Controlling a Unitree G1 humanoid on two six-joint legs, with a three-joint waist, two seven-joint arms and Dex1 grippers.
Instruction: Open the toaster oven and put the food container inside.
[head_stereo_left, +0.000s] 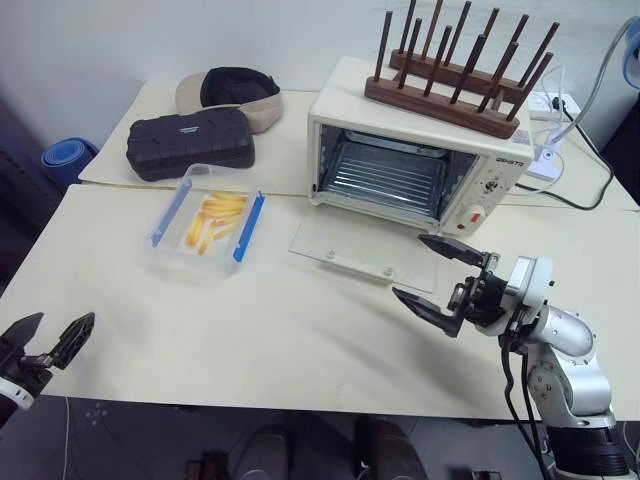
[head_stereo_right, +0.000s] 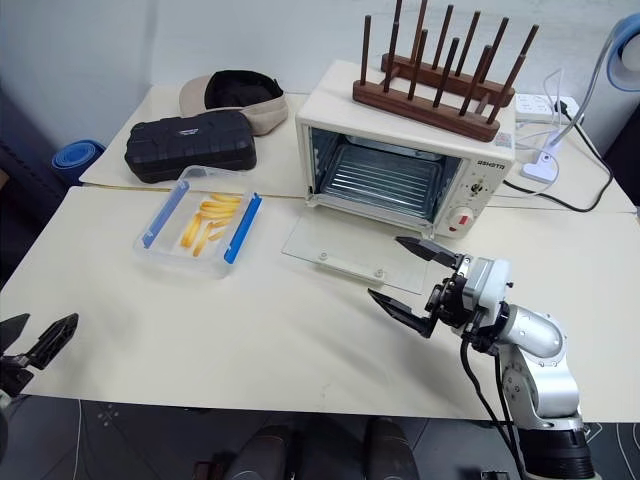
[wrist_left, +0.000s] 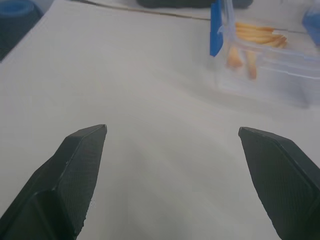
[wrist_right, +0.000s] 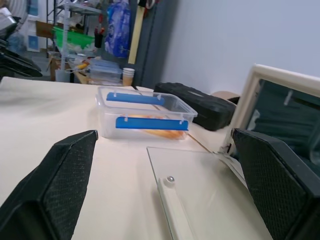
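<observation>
1. The left gripper (head_stereo_left: 48, 335) hangs at 8 o'clock over the table's near-left part, its two black fingers spread apart with nothing between them
2. The food container (head_stereo_left: 208, 221) sits on the table (head_stereo_left: 250, 330) at about 10 o'clock from centre, blue clips on both long sides, yellow-orange strips inside; a black zippered case (head_stereo_left: 190, 143) lies just behind it, a cap (head_stereo_left: 230, 95) beyond that
3. The toaster oven (head_stereo_left: 420, 150) stands at 1 o'clock, its glass door (head_stereo_left: 365, 250) dropped flat onto the table, a wooden peg rack (head_stereo_left: 455, 70) on top
4. The right gripper (head_stereo_left: 435, 275) hovers at 4 o'clock, just in front of the door's near edge, fingers wide apart and empty
</observation>
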